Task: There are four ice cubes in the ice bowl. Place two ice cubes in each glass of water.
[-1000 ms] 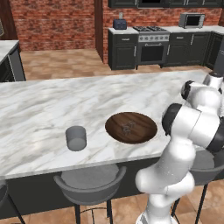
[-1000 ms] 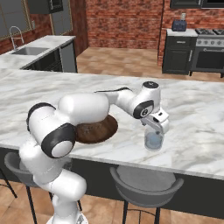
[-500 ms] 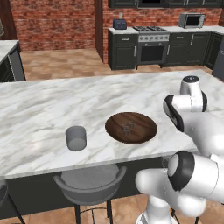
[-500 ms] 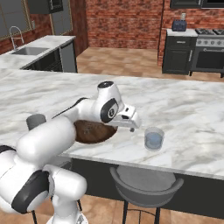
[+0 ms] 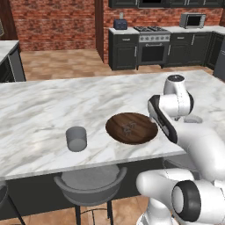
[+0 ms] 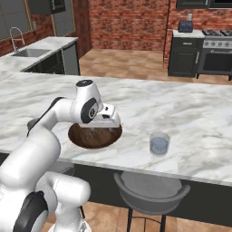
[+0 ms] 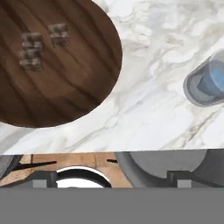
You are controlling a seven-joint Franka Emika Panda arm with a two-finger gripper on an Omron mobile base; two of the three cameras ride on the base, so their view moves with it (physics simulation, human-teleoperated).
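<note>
— Pale ice cubes (image 7: pixel 33 48): where are they?
— Clustered inside the wooden ice bowl (image 6: pixel 93 138) on the marble table (image 5: pixel 39 114).
— And the glasses?
— One glass (image 5: pixel 76 139) left, another (image 6: pixel 159 143) right.
— The tool (image 6: pixel 110 121)?
— Over the bowl's rim, jaws wide apart, empty.

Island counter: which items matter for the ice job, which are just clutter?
Job:
- ice bowl
- ice cubes, three visible in the bowl
- left glass of water
- right glass of water
- gripper, open, above the bowl

Bystanders:
- bar stools
- stove
- microwave
- toaster
- sink
</note>
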